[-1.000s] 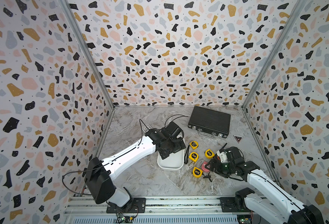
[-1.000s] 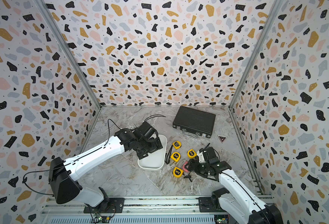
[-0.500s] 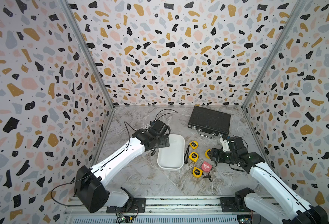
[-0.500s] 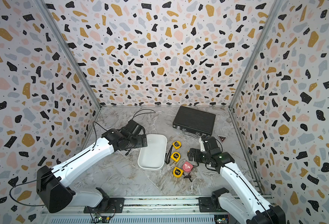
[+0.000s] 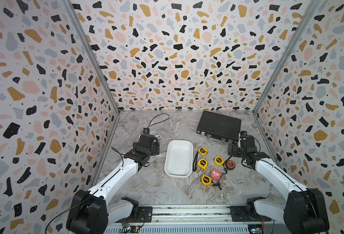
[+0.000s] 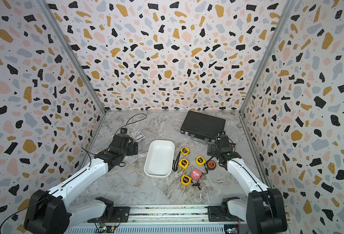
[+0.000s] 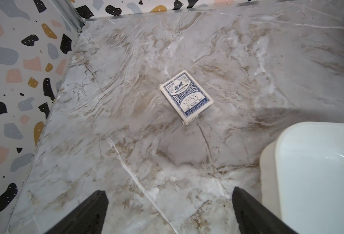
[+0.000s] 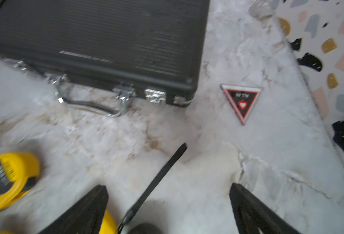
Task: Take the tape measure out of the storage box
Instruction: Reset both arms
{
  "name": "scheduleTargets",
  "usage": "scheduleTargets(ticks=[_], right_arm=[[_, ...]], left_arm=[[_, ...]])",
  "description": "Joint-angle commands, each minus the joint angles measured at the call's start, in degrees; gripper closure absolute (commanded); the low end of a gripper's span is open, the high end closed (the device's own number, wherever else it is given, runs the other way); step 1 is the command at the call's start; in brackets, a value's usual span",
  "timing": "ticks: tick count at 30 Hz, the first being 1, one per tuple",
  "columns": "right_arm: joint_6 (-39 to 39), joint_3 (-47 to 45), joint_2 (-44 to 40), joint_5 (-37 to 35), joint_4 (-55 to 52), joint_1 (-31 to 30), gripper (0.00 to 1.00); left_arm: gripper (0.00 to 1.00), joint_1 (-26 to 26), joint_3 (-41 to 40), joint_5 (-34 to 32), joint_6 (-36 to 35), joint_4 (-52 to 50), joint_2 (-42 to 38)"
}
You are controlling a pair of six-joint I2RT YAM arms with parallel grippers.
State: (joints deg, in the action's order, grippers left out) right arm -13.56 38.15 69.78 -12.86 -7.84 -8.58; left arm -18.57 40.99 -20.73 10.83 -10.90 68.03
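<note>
The storage box (image 5: 178, 162) (image 6: 158, 162) is a shallow white tray in mid-table with nothing inside; its corner (image 7: 313, 172) shows in the left wrist view. Several tape measures lie on the table to its right: yellow ones (image 5: 202, 163) (image 6: 183, 163) (image 8: 7, 178), a pink one (image 5: 215, 173) and an orange-and-black one (image 5: 230, 164) (image 6: 211, 164). My left gripper (image 5: 147, 144) (image 6: 124, 144) (image 7: 169, 192) hangs open left of the tray, holding nothing. Just behind the orange-and-black tape measure, my right gripper (image 5: 242, 145) (image 6: 219, 145) (image 8: 167, 188) is open, with only that tape's black strap (image 8: 161, 172) lying between its fingers.
A black ribbed case with metal latches (image 5: 218, 125) (image 6: 203, 124) (image 8: 98, 40) lies at the back right. A pack of playing cards (image 6: 138, 135) (image 7: 186, 97) sits ahead of the left gripper. A triangular badge (image 8: 241, 101) lies by the right wall. The walls stand close on both sides.
The left arm has swung off the tray to its left. The right gripper has opened, come off the orange-and-black tape measure and drawn back toward the black case.
</note>
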Motion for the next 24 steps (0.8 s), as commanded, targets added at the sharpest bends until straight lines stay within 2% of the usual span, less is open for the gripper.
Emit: scheduleTargets(ticks=[1,8,11,13,16,20,22,24], right_arm=[[5.52,-3.44,2.47,-4.31,14.91,1.33,0.01],[10.41,-10.85,7.89,-4.24,32.8,1.73,0.01],[12.21,-12.8,8.38,-4.35,38.52,1.81,0.01],[13.44,-12.38,9.24,-4.32,39.23,1.93,0.01],[15.46,-14.42,10.74,-3.45,46.13,2.2,0.01],[15.7,-21.09,17.72,-2.85,65.71,3.2,0.01],[14.65,-19.72,16.15,-3.56,60.17,3.22,0.01],[15.13,-19.32,17.64,-3.75,62.13,3.27,0.01]], left_arm=[[0.0,2.69,-2.82,-0.5,-6.89,16.62,1.79],[0.0,7.41,-8.59,1.68,-14.08,31.49,7.54],[0.0,10.38,-11.34,6.62,-13.83,36.6,8.63],[0.0,11.54,-13.34,8.3,-13.22,40.47,9.44],[0.0,12.31,-16.72,10.08,-13.25,48.77,12.25],[0.0,15.21,-16.07,15.06,-11.52,46.86,12.43],[0.0,15.75,-15.88,15.73,-11.17,45.99,12.15],[0.0,15.75,-15.48,14.78,-10.88,45.83,12.58]])
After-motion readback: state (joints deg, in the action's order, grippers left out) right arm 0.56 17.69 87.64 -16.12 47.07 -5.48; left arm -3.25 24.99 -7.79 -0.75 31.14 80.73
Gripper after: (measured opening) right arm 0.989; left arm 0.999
